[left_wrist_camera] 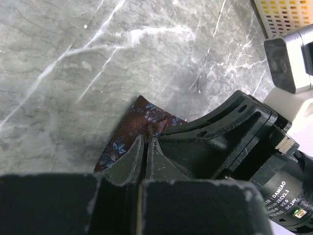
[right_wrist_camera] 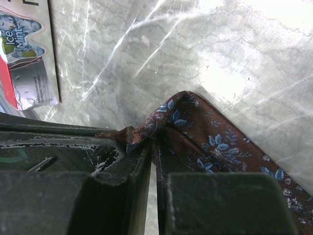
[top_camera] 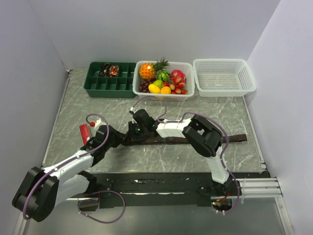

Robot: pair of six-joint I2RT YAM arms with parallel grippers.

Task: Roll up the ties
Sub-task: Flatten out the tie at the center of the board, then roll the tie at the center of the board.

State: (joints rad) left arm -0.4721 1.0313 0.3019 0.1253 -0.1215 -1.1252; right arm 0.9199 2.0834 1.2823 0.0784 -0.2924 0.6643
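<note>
Top: one flat tie [top_camera: 234, 138] lay on the table [top_camera: 98, 105], long axis left-right, left end at both grippers; two rolled ties [top_camera: 108, 70] in the green tray [top_camera: 98, 88]; two white baskets [top_camera: 166, 97]. Left wrist: left gripper [left_wrist_camera: 148, 140] pinched shut on the tie's bunched tip. Right wrist: right gripper [right_wrist_camera: 153, 147] narrow, clamping the tie edge, fabric trailing lower right

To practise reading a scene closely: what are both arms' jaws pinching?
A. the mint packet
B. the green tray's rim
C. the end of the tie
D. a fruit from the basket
C: both wrist views show the jaws shut on the bunched, patterned end of the tie, which lies on the marble top.
</note>
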